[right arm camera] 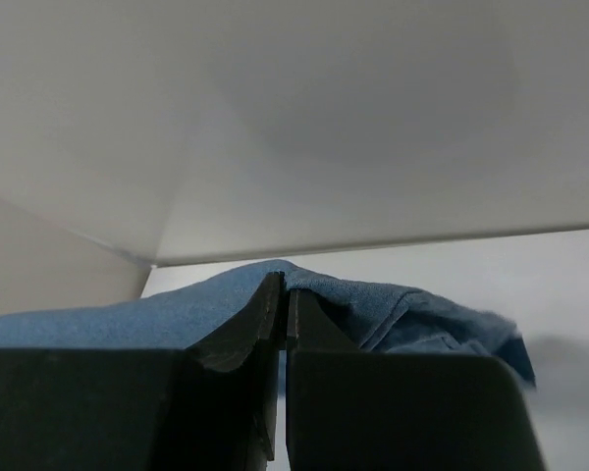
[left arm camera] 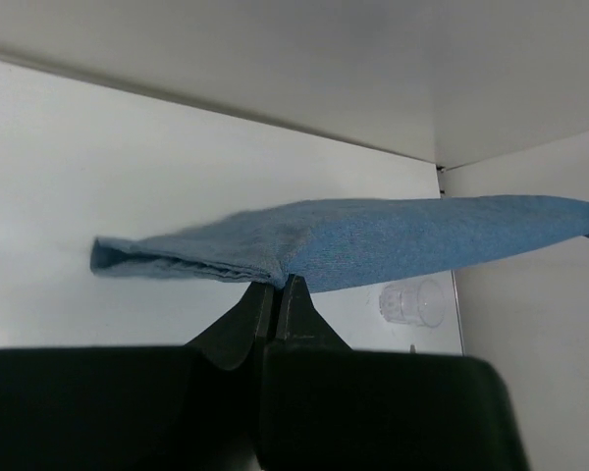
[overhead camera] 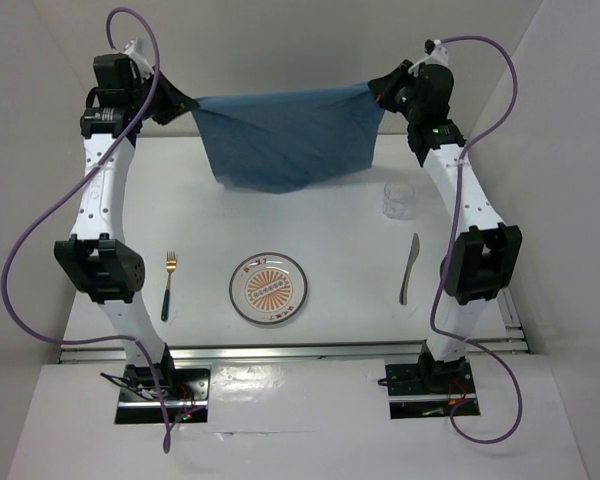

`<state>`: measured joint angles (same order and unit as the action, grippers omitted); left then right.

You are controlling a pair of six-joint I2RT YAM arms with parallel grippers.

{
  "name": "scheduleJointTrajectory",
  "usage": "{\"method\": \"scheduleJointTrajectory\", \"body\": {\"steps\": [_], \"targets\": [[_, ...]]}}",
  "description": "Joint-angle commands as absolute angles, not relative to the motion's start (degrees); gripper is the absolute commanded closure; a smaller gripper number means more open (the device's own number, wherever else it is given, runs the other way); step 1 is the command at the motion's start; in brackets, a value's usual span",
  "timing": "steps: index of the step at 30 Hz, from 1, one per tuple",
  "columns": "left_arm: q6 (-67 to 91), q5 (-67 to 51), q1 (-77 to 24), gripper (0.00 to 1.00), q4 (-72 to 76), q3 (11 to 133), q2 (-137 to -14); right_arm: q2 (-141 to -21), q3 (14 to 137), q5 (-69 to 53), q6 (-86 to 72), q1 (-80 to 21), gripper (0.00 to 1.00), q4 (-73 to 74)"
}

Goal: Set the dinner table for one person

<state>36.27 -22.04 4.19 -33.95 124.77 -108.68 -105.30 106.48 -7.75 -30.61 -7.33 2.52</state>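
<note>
Spanning the whole scene, the table (overhead camera: 330, 205) lies white beneath both arms. Above its far half the cloth (overhead camera: 285, 140) hangs stretched and sagging, the left gripper (left arm camera: 278, 287) pinched tight on one corner, the right gripper (right arm camera: 280, 285) clamped on the other. A plate (overhead camera: 268, 289) sits near the front edge, with a knife (overhead camera: 410, 268) to its right, a fork (overhead camera: 169, 285) to its left, and a glass (overhead camera: 399, 199) beyond the knife.
</note>
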Motion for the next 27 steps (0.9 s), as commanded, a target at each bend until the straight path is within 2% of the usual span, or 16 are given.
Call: {"method": "scheduleJointTrajectory", "body": {"steps": [1,4,7,9,13,14,15,16,17,18,20,22,24,25,26,27], "targets": [[36.5,-23.6,6.1,1.00,-28.3,123.3,-106.8,-104.9,109.2,-9.8,-30.2,-6.6,1.00,-4.7],[37.0,-24.1,6.6,1.00,-24.9,113.2,-104.4,-103.2,101.2,-10.3,-31.4,-6.6,1.00,-7.5],[37.0,-24.1,6.6,1.00,-21.3,104.3,-100.6,-98.9,89.3,-9.8,-33.0,-6.6,1.00,-9.7],[36.5,-23.5,6.6,1.00,-19.5,92.1,-97.6,-93.8,77.6,-9.8,-33.7,-6.1,1.00,-12.3],[35.9,-22.2,7.1,0.98,-19.5,81.1,-94.9,-86.9,61.8,-12.0,-36.0,-6.1,1.00,-12.8],[35.9,-22.2,7.1,0.85,-20.1,77.0,-94.1,-84.3,59.0,-12.7,-36.8,-6.1,0.94,-13.4],[35.4,-21.2,7.1,0.69,-21.3,76.0,-94.0,-83.1,54.2,-13.4,-36.8,-6.1,0.53,-13.4],[34.7,-20.5,7.1,0.52,-22.7,76.0,-94.0,-81.9,52.5,-14.2,-36.8,-6.7,0.39,-13.4],[34.2,-19.5,7.1,0.21,-25.3,76.0,-94.0,-81.0,51.3,-15.2,-36.8,-6.7,0.28,-12.8],[33.4,-18.0,7.1,0.13,-26.5,77.0,-93.3,-79.6,50.5,-15.9,-35.7,-7.5,0.17,-11.8],[32.9,-18.0,7.1,0.09,-27.3,79.1,-91.2,-78.4,53.2,-14.0,-34.5,-8.6,0.15,-7.0],[32.9,-17.4,7.1,0.10,-27.9,80.6,-90.5,-77.7,55.1,-12.8,-34.5,-8.6,0.15,-4.9],[32.9,-17.4,7.1,0.18,-27.9,81.2,-89.6,-76.9,57.2,-12.2,-33.4,-8.6,0.26,-4.3],[32.9,-17.4,7.1,0.24,-27.9,81.2,-89.6,-76.9,57.9,-12.2,-33.4,-8.6,0.39,-3.8],[32.9,-17.4,6.6,0.37,-27.9,81.2,-89.6,-77.4,59.5,-12.2,-32.9,-8.6,0.47,-2.2],[32.9,-17.9,5.9,0.46,-27.9,81.2,-89.6,-78.3,60.3,-12.2,-32.9,-9.1,0.56,-1.2]]}}
